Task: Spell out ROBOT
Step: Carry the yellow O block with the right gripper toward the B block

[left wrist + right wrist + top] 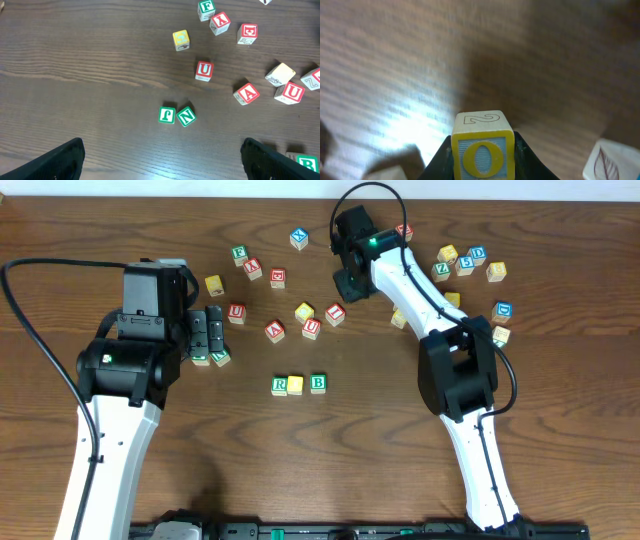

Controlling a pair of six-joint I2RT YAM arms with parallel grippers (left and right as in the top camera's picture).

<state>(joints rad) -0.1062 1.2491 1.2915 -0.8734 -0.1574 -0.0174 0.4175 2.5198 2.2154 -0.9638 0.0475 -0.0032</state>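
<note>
Firstly, my right gripper [482, 162] was found clamped on the O block [481, 145], one dark finger against each side. The block sat upright in the grip, a yellow O on blue facing the wrist camera and an outlined 2 on its top face. The wood behind it was blurred, so its height above the table [100, 240] could not be judged. From overhead, that gripper was at the far side of the table, among the scattered blocks.

My left gripper [165, 165] was spread wide with nothing between its fingers. It hung over bare wood, near a green J block [167, 115] and a green N block [186, 116] that touched each other.

At the table's middle, a row was noted: a green R block [280, 385], a yellow block [295, 384] touching it, its letter unreadable, and a green B block [318, 383] just beside.
</note>
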